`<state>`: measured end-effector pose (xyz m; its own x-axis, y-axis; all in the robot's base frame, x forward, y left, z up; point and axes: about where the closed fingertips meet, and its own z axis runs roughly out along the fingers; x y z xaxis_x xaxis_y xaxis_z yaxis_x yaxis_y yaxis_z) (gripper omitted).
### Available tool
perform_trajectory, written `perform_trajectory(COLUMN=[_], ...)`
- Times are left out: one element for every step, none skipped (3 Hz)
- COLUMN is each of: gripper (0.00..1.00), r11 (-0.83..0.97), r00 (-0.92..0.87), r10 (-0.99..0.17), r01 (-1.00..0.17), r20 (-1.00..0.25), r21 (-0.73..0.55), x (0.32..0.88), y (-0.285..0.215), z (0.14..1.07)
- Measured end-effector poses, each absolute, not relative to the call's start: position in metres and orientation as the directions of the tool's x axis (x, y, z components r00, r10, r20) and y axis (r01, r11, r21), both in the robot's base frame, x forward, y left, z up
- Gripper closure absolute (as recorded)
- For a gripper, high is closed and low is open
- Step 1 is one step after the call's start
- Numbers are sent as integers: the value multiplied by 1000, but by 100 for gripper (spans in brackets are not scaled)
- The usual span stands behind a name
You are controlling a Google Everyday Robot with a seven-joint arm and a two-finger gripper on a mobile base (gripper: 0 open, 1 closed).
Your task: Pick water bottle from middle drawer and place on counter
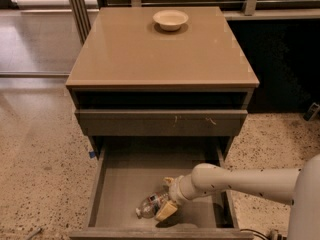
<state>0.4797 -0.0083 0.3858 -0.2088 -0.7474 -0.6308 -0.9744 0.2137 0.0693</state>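
The water bottle (pixel 148 208) lies on its side on the floor of the open middle drawer (pixel 125 184), near the front, cap end toward the lower left. My gripper (pixel 165 197) reaches in from the right and sits low at the bottle's right end. Its fingers are apart, one pale finger (pixel 166 211) in front of the bottle and the other behind it. The bottle rests on the drawer floor. The counter (pixel 150 54) is the glossy tan cabinet top above the drawer.
A small cream bowl (pixel 170 19) stands at the back of the counter. A closed drawer front (pixel 160 122) with pale scuff marks is above the open drawer. My white arm (pixel 250 184) crosses the drawer's right wall. Speckled floor surrounds the cabinet.
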Motion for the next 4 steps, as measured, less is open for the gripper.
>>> perform_trajectory(gripper=[41, 64, 88, 100], r11=[214, 214, 214, 210], r00=[-209, -209, -209, -207], r10=[-747, -747, -747, -749], r01=[-974, -974, -974, -975], r20=[-631, -631, -631, -630], r21=[69, 69, 69, 70], x=[480, 480, 480, 479], y=[-8, -8, -8, -7], z=[386, 386, 386, 386])
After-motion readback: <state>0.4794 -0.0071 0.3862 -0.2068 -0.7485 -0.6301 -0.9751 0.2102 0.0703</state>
